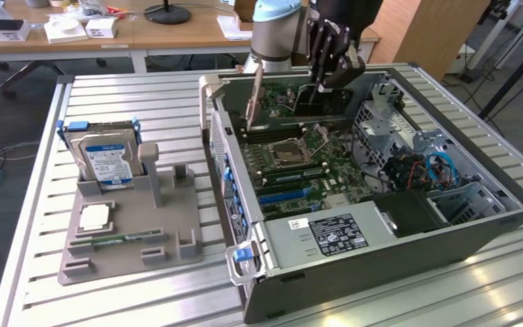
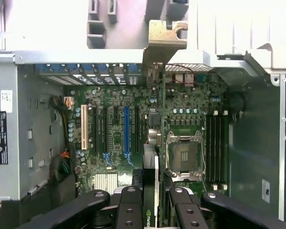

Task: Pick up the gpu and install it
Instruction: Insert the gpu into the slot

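My fingers grip the gpu by its top edge, holding it upright above the motherboard inside the open case. Judged stiff, light and fragile: hold the bare edge, not the components.

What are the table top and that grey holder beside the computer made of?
The table looks like bare metal, probably aluminium: ribbed slats with a dull silver sheen. The grey holder seems to be matte plastic: an even grey with no shine.
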Motion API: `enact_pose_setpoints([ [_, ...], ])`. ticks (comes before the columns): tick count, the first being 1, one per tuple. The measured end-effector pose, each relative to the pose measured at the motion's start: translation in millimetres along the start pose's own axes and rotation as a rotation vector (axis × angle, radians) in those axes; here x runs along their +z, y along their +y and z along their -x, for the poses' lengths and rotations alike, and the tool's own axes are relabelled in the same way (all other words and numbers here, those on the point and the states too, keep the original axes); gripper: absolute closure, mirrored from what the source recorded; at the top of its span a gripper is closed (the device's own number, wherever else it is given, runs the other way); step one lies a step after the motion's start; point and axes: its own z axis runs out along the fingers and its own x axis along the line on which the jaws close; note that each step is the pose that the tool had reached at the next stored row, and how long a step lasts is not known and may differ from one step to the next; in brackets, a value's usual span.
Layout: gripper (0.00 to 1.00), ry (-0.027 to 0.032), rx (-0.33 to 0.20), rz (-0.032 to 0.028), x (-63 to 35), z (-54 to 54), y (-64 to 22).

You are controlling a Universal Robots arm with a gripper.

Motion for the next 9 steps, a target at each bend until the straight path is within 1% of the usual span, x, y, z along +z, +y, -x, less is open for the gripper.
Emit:
enact_pose_setpoints([
  [2,0.74,0.0017,-0.035,0.0013,0.2,0.0,0.0],
  [6,0.74,0.0019,-0.042,0.0015,0.2,0.0,0.0],
  [7,0.74,0.0019,-0.043,0.0001,0.3,0.0,0.0],
  [8,0.74,0.0021,-0.046,-0.0047,0.5,0.0,-0.1],
  [9,0.74,0.0022,-0.048,-0.0114,0.7,0.0,-0.1],
])
